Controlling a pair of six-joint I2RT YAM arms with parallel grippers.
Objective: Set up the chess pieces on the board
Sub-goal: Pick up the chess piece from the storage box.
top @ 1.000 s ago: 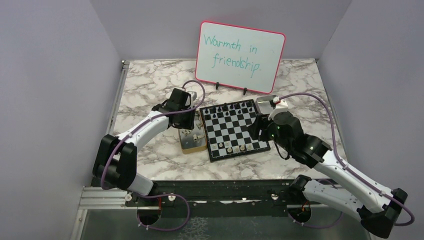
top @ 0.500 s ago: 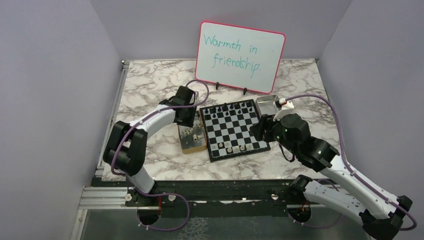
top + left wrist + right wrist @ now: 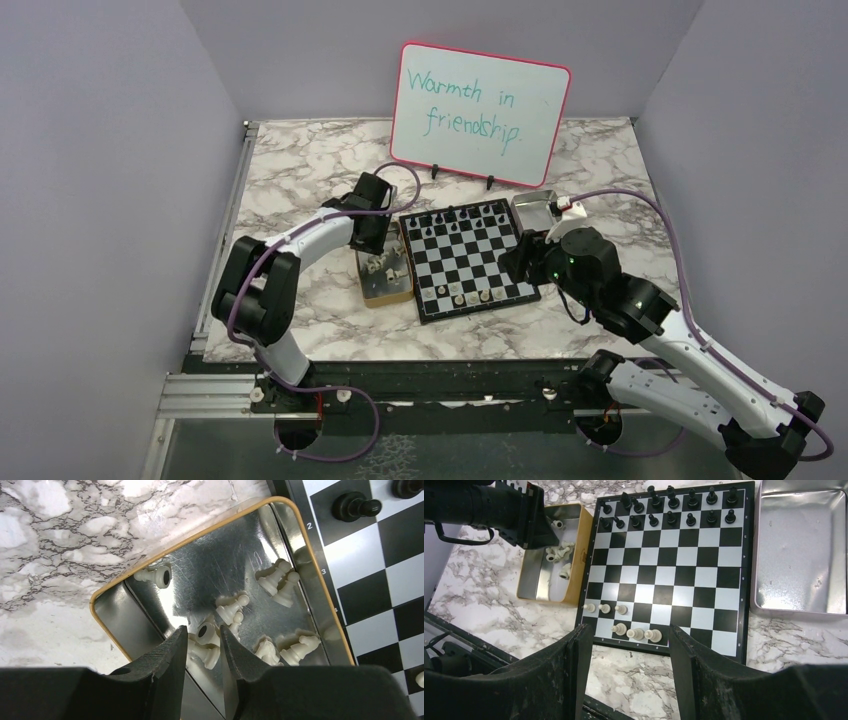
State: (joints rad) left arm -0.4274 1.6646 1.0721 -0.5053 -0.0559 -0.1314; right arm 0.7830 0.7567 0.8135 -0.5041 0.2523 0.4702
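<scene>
Left wrist view best shows inside the box point(image 3: 215, 565): eight or nine cream pieces point(image 3: 272, 577) lying loose. Left gripper point(image 3: 201, 630) is narrowed round one, grip uncertain. Right wrist view: board point(image 3: 669, 575) mid-table, six cream pieces in sight at its near-left corner, black pieces point(image 3: 671, 517) filling two far rows. Right gripper point(image 3: 629, 627) wide, empty.

Black chessmen point(image 3: 691, 519) are ranged along the two far rows of the chessboard point(image 3: 684, 595); seven cream chessmen point(image 3: 635, 633) are set near its left corner, and more are heaped in the tan box point(image 3: 583, 555).

Black-and-white chequered board point(image 3: 674, 575), cream chess pieces point(image 3: 230, 607), tan box point(image 3: 582, 555), marbled table point(image 3: 300, 170)
</scene>
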